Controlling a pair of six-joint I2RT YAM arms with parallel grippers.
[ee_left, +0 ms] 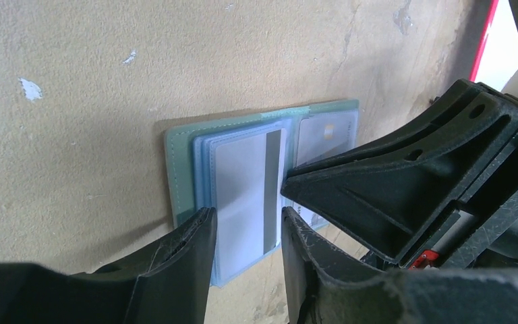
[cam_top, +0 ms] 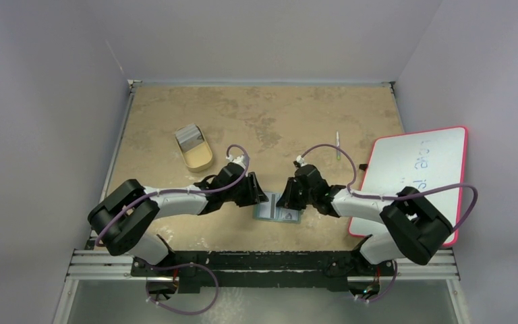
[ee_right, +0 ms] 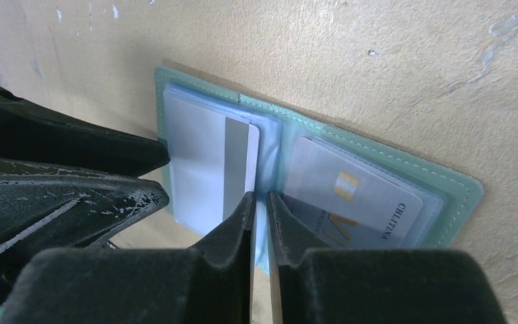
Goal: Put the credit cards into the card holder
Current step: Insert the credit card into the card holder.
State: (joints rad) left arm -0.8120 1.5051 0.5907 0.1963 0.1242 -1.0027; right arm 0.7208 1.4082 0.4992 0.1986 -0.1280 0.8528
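Jaws cannot be judged in the top view, where left gripper point(cam_top: 257, 194) and right gripper point(cam_top: 290, 196) meet over the open card holder point(cam_top: 277, 210) near the table's point(cam_top: 276, 115) front edge. Grey credit cards point(cam_top: 189, 137) sit in a tan tray point(cam_top: 200, 163) well apart. The whiteboard's point(cam_top: 411, 175) faint blue writing is unreadable.

Left wrist view: left jaws are spread, fingers point(ee_left: 195, 236) either side of a white striped card point(ee_left: 246, 189) in a clear pocket.

Right wrist view: right jaws are nearly pressed together, pinching a bluish pocket edge at the fold. Here a printed card point(ee_right: 351, 196) shows, with lettering roughly "CHILTINA".
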